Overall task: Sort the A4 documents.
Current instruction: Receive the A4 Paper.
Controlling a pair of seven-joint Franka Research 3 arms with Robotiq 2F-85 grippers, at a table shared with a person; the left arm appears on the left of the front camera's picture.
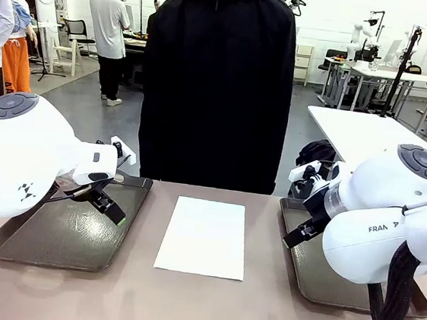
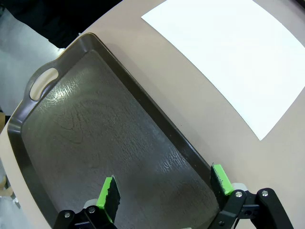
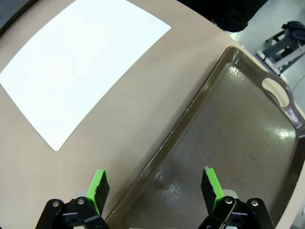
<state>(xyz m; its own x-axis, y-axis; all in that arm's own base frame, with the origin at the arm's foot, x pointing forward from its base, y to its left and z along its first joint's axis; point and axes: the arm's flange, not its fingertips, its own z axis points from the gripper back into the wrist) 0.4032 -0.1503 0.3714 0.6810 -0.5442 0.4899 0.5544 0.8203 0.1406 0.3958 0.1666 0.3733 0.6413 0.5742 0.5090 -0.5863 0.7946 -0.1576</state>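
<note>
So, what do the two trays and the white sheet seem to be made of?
Left tray and right tray: probably moulded plastic, dark, semi-glossy; glare patches, cut-out handles. Sheet: probably paper, matte white, thin, lying flat.

front camera faces the person (image 1: 218,84); both wrist cameras overlook the sheet (image 2: 228,62).
</note>
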